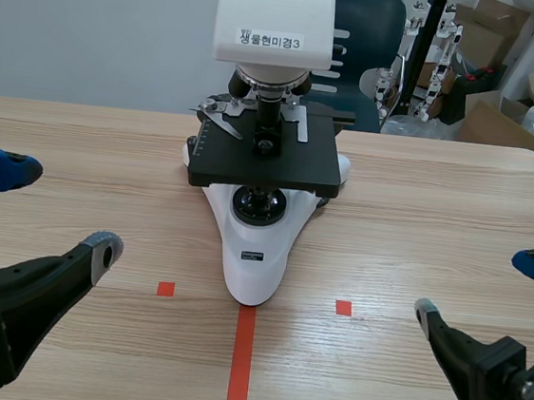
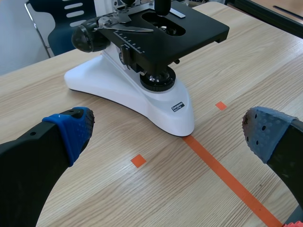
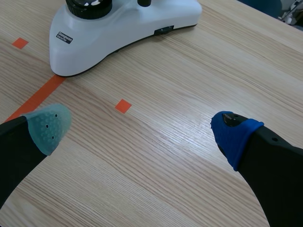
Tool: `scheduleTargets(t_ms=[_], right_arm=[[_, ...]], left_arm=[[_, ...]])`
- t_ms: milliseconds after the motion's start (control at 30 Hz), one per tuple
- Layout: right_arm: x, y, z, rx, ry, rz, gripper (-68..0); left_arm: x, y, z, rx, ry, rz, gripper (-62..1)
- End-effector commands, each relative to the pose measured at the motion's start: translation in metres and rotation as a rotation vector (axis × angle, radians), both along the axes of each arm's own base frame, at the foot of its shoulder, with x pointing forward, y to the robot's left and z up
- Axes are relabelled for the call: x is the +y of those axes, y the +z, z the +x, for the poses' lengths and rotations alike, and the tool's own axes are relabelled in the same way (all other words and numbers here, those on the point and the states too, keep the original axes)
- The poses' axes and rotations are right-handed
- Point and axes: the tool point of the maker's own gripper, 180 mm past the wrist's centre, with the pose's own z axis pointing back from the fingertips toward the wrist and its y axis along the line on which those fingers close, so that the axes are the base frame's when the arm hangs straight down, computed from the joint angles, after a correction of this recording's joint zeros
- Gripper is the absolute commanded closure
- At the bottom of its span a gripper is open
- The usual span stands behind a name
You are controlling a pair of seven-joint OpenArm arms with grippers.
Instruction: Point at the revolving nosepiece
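The left jaws and the right jaws were wide open with nothing in them, well above the table on each side of the microscope (image 1: 254,246), likely because pointing had not begun, and the revolving nosepiece (image 1: 270,79) sat high up on the microscope, well away from both.

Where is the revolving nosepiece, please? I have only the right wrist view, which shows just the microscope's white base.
Observer: In the scene view, the revolving nosepiece sits right under the white head, above the black stage.
Operator: Thank you. Is the left gripper near it?
Observer: No, the left gripper is open, well above the table on its near left side, apart from the microscope.
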Motion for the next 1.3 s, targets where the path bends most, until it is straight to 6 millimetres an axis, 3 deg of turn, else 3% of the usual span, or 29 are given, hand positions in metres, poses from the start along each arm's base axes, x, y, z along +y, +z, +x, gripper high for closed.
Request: scheduleTargets(t_ms=[0, 700, 1267], right_arm=[[0.0, 0.009, 0.006, -0.035, 0.009, -0.005, -67.9], [0.0, 0.01, 0.006, -0.039, 0.01, -0.004, -67.9], [0.003, 0.023, 0.01, -0.112, 0.02, 0.022, -67.9]], left_arm=[[-0.004, 0.009, 0.001, -0.024, -0.001, -0.027, -62.3], [-0.004, 0.009, 0.001, -0.024, -0.001, -0.027, -62.3], [-0.004, 0.009, 0.001, -0.024, -0.001, -0.027, -62.3]])
